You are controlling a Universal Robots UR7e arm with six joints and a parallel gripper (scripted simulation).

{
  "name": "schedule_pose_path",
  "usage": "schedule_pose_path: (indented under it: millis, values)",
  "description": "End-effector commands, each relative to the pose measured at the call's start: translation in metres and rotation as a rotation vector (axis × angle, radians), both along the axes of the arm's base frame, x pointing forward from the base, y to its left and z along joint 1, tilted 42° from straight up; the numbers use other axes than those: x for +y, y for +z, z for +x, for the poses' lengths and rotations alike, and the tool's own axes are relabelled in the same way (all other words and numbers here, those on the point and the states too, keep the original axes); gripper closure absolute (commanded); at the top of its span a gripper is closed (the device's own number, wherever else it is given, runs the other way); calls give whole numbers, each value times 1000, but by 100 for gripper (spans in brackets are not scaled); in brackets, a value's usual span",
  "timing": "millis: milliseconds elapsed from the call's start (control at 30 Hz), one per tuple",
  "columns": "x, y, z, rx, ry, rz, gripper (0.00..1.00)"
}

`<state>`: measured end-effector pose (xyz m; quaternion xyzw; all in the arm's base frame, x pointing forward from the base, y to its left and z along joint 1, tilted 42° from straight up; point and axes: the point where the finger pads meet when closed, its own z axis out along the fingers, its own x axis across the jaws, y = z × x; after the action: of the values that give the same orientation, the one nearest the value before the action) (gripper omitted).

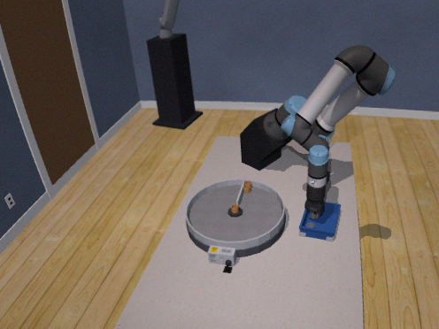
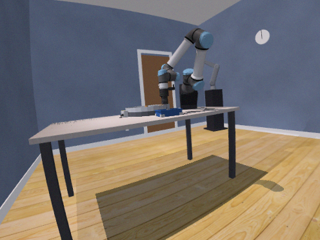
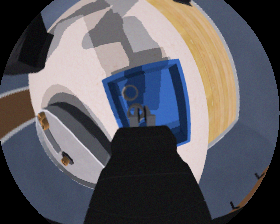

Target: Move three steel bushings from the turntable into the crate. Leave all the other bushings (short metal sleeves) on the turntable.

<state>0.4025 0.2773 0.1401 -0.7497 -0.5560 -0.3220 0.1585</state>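
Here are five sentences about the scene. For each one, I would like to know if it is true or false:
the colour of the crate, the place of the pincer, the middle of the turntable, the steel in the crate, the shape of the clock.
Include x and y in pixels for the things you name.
1. The crate (image 1: 328, 218) (image 2: 169, 112) (image 3: 170, 102) is blue. True.
2. The pincer (image 1: 314, 214) (image 2: 168, 106) (image 3: 141, 110) is over the turntable (image 1: 261, 220) (image 2: 142, 111) (image 3: 82, 142). False: it is at the crate.
3. An orange bushing (image 1: 234, 208) (image 3: 65, 160) stands at the middle of the turntable. True.
4. The crate has no steel bushing (image 1: 305, 227) (image 3: 123, 92) in it. False: at least one is inside.
5. The clock (image 2: 262, 37) is square. False: it is round.
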Motion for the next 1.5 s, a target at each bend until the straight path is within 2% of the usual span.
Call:
schedule_pose_path:
  millis: [0, 1467]
  values:
    - [4, -4, 2, -1, 0, 0, 100]
    - [11, -13, 6, -1, -1, 0, 100]
